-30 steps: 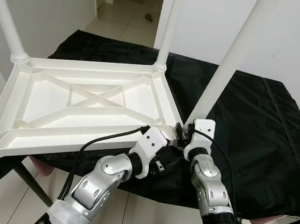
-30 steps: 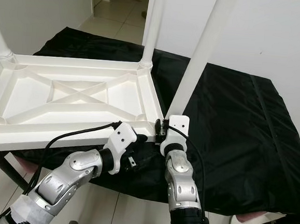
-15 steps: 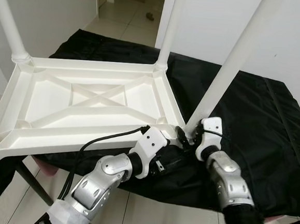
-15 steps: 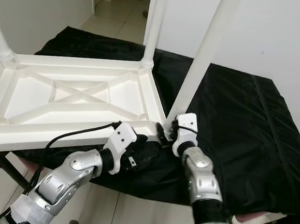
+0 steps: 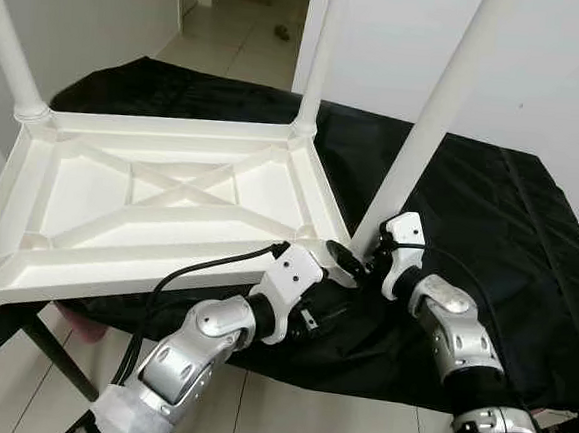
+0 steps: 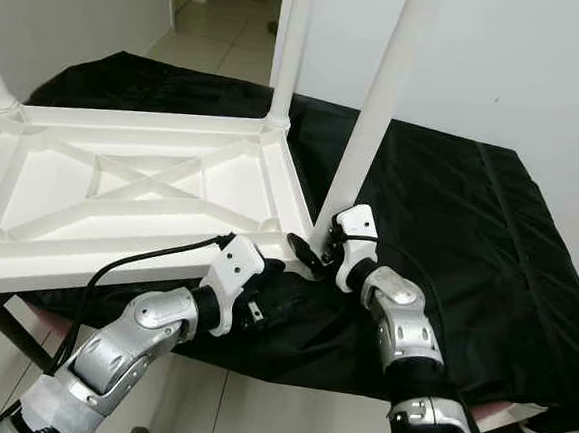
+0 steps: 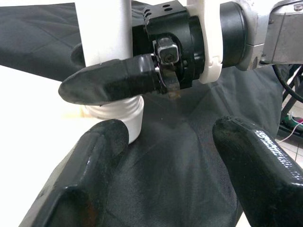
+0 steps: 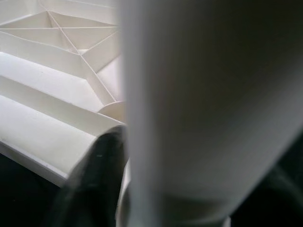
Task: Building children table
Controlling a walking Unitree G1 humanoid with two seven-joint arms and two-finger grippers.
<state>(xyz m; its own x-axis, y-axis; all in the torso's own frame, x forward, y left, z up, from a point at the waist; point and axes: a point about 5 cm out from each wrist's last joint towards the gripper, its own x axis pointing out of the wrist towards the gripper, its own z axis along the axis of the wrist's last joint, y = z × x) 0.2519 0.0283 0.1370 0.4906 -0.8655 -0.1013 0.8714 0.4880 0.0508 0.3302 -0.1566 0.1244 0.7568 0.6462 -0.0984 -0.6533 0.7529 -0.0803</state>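
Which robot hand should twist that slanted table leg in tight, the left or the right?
Probably the right. The right gripper already sits at the base of the leaning table leg, one finger beside it. The left gripper hangs open just short of it, over the black cloth.

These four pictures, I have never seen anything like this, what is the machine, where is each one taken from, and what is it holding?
It is a humanoid robot with two silver arms ending in black two-fingered grippers. The two wide pictures come from cameras on its head, looking down. The two close-ups come from cameras on its wrists. An upside-down white plastic children's table lies on a black cloth, legs pointing up. The right gripper grasps the base of the near white round leg, where it meets the table's corner. The left gripper hovers open beside that same corner, holding nothing.
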